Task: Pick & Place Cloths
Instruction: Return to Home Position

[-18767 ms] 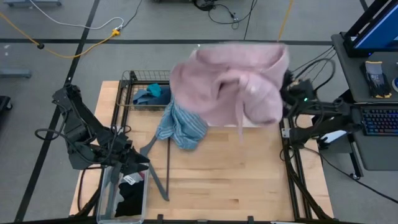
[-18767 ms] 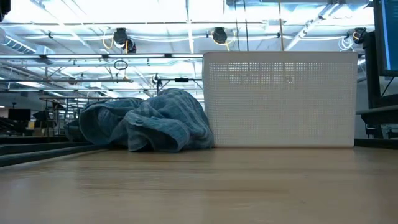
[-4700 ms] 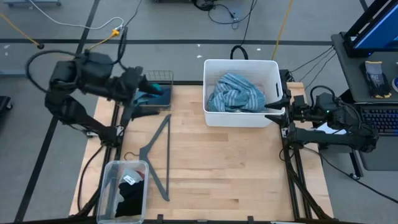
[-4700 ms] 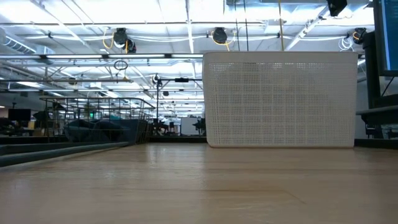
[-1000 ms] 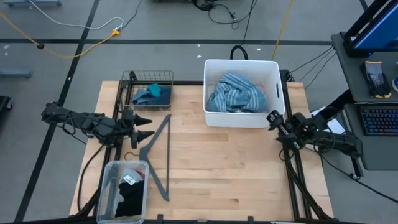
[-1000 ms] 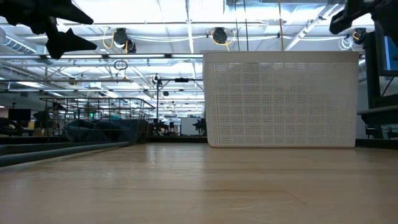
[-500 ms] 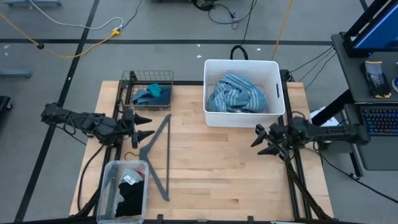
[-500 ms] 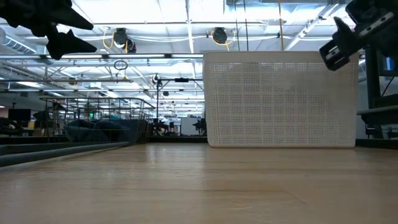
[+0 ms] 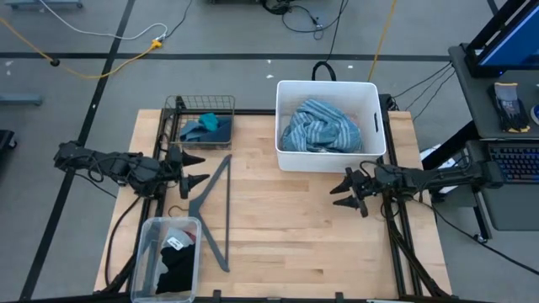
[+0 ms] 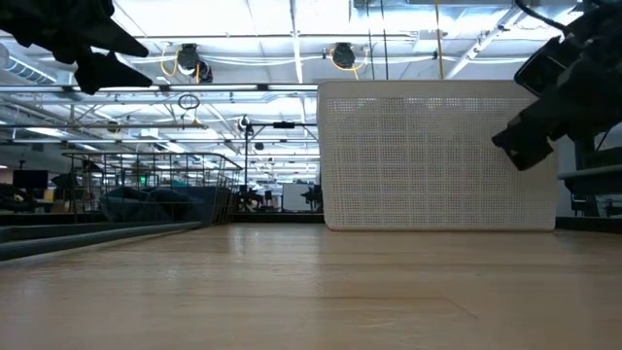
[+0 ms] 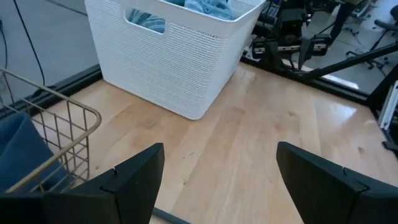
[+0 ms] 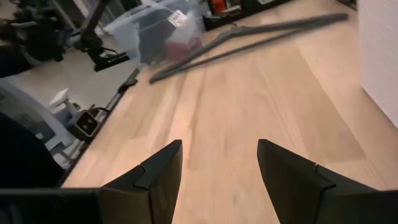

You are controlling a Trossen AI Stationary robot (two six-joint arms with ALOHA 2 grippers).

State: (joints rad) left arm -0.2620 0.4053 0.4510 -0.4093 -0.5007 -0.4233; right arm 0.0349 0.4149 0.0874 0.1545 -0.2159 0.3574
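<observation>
Striped towel (image 9: 320,126): heaped in white bin (image 9: 328,83), tabletop's far edge.
Handling: probably soft and light; pinch a raised fold.
Left end effector (image 9: 198,168): spread apart, empty, left edge.
Right end effector (image 9: 339,192): spread apart, empty, right edge.

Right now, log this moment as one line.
left hand: open, empty, table left edge | right hand: open, empty, near white bin | striped cloth: in white bin | hanger: on table

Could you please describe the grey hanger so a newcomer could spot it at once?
On the left half of the table, the hanger stretches from beside the wire basket to beside the clear bin. It is the only thin, grey, V-shaped frame lying flat on the wood; its neighbours are boxy containers.
</observation>
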